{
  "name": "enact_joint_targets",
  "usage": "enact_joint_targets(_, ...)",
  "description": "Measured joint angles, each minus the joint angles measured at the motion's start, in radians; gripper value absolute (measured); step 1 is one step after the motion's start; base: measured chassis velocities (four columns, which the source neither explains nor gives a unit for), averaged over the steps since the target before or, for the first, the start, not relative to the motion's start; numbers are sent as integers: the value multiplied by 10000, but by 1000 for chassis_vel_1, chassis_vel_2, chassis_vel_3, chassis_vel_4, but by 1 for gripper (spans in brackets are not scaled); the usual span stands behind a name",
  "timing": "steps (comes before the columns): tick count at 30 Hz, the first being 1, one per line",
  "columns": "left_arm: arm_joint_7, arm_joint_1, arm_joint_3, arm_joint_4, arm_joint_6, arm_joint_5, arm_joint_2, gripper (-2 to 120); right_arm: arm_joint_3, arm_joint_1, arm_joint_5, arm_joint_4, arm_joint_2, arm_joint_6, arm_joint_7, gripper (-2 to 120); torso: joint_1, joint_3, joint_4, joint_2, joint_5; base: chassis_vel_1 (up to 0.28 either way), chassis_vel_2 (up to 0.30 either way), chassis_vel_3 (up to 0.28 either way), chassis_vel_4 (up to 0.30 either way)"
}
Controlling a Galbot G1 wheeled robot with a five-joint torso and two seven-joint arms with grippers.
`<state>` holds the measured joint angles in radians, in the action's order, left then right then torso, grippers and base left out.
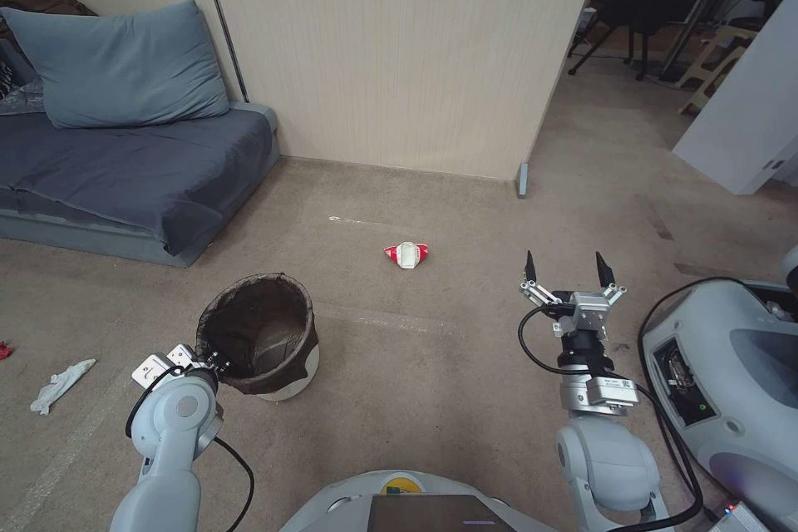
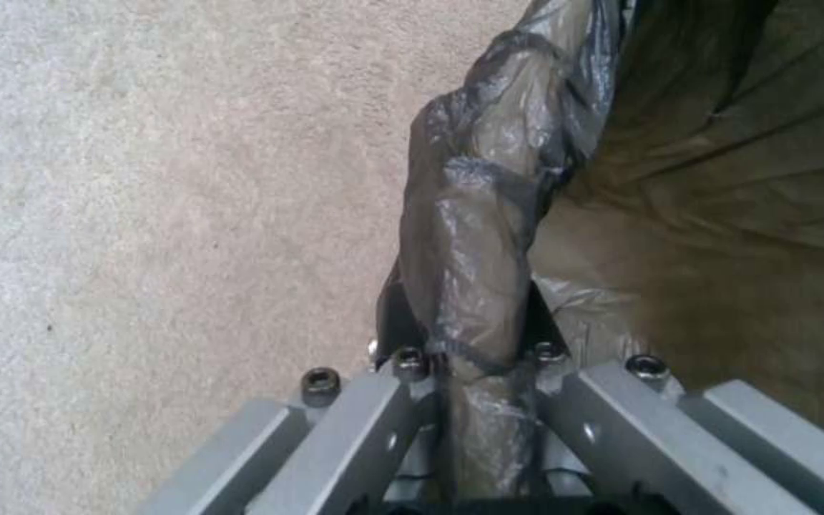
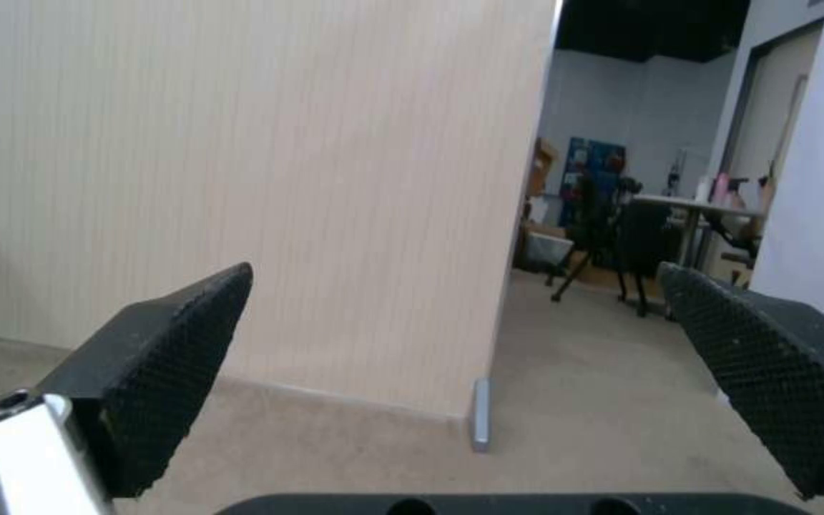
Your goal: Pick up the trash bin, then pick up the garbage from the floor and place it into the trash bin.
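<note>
The small round white plastic trash bin, lined with a dark brown-black bag folded over its rim, sits in the lower left of the head frame on the beige-tan short-pile carpet floor; the left end effector is at the bin's near-left rim, and in the left wrist view its fingers are pressed together on the bagged rim, one inside and one outside. The bin looks slightly tilted, its white base showing; whether it is clear of the carpet I cannot tell.

By my reading the first step, taking up the bin, is in hand; the grip seems made, and next the bin needs carrying toward the litter without the thin liner slipping or the rim flexing out of the pinch.

The right end effector hangs in the lower right of the head frame, fingers spread wide and empty, well apart from any litter.

A crumpled red-and-white carton lies at frame centre; a white tissue wad and a small red scrap lie at the far left edge.

Outward: a grey-blue sofa with a blue cushion fills the upper left; a pale ribbed partition wall stands at upper centre; faint pale tape strips cross the carpet.
</note>
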<state>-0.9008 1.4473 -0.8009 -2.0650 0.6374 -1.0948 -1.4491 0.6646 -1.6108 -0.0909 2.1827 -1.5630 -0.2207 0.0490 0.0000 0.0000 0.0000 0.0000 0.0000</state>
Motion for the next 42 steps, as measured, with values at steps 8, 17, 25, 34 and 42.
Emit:
enact_joint_targets(8, 162, 19, 27, 197, -88, 50, -27, 0, 10, -68, -22, 120, -9, -7, -22, 100, 0, -1, 0, 1, 7, 0, 0, 0, 0)
enact_joint_targets(17, 1163, 299, 194, -1394, 360, 1792, 81, 0, 17, -102, -197, 242, -51, -35, -65, 100, 0, 2, -1, 0, -3, 0, 0, 0, 0)
enact_joint_targets(25, 3950, 895, 358, -2863, 1014, 3712, 644, 0, -40, -116, -145, 242, -280, -204, 158, 100, 0, 0, -2, 0, -1, 0, 0, 0, 0)
enact_joint_targets(34, 7557, 1475, 562, -3012, 1018, 5967, 1452, 0, 59, -269, -106, 492, -440, -208, 186, 100, 0, 0, 0, 0, -1, 0, 0, 0, 0)
enact_joint_targets(42, 9868, 2009, 722, -3728, 999, 7511, 2511, 0, 21, -249, -155, 414, -458, -308, 166, 100, 0, 0, 1, 0, 0, 0, 0, 0, 0)
